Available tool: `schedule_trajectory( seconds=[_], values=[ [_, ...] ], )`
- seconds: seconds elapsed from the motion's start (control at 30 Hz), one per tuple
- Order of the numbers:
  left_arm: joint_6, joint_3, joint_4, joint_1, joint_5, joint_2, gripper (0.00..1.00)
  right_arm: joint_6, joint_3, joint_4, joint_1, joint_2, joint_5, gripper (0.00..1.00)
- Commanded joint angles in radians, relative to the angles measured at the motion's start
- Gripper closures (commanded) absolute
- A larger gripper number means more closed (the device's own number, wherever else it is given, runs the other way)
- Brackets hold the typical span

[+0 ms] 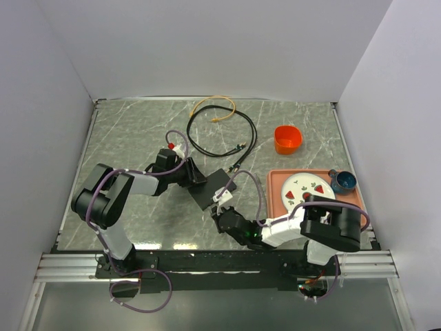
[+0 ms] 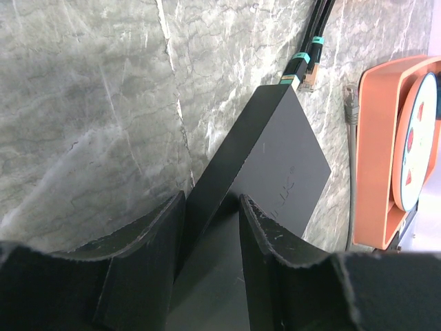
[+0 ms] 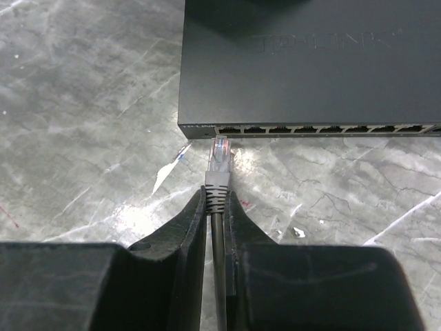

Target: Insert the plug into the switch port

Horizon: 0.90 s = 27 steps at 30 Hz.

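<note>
Background (top view): grey marbled desk (image 1: 131, 138), white walls on three sides.
Switch (top view): black switch (image 1: 215, 186) lies mid-desk, between the two arms.
Left end effector (top view): left end effector (image 1: 196, 178) is at the switch's left edge.
Right end effector (top view): right end effector (image 1: 223, 209) sits just near-side of the switch, with the plug (image 1: 222, 198) at its tip.
Other items (top view): black cable (image 1: 207, 148) loops on the far desk, with a yellow cable (image 1: 213, 103) behind it. An orange bowl (image 1: 288, 138) stands right of the loop. The orange tray (image 1: 275, 176) at right carries a plate (image 1: 306, 187) and a blue cup (image 1: 343, 181).
Left wrist view: the left end effector (image 2: 210, 207) is part open around the switch (image 2: 275, 152), one finger (image 2: 158, 231) to each face of its near edge. Black cables with teal bands (image 2: 310, 52) lie past the far corner. A loose grey plug (image 2: 351, 103) lies beside the tray (image 2: 375, 138) and plate (image 2: 422, 124).
Right wrist view: the right end effector (image 3: 217, 207) is clamped on the plug (image 3: 220, 155), pinching the grey boot and cord.
Plug position (right wrist view): the clear tip is at the mouth of the leftmost socket in the port row (image 3: 324, 129). The plug body is outside, not seated.
Switch (right wrist view): the switch (image 3: 310, 62) has its top face up and its sockets face the end effector.
</note>
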Motion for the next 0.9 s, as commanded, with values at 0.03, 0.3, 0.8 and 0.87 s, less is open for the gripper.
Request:
schedule_trajectory(
  seconds=[0.03, 0.3, 0.8, 0.87],
  values=[
    [0.015, -0.048, -0.155, -0.003, -0.038, 0.029, 0.55, 0.007, 0.028, 0.015, 0.003, 0.021, 0.054, 1.00],
    [0.016, -0.056, -0.147, -0.004, -0.032, 0.032, 0.55, -0.012, 0.028, 0.040, 0.003, 0.029, 0.082, 1.00],
    [0.016, -0.054, -0.135, -0.007, -0.024, 0.066, 0.56, -0.026, 0.022, 0.073, 0.005, 0.012, 0.054, 1.00],
    [0.015, -0.053, -0.132, -0.009, -0.024, 0.069, 0.56, -0.029, 0.027, 0.075, 0.005, 0.018, 0.054, 1.00]
  ],
)
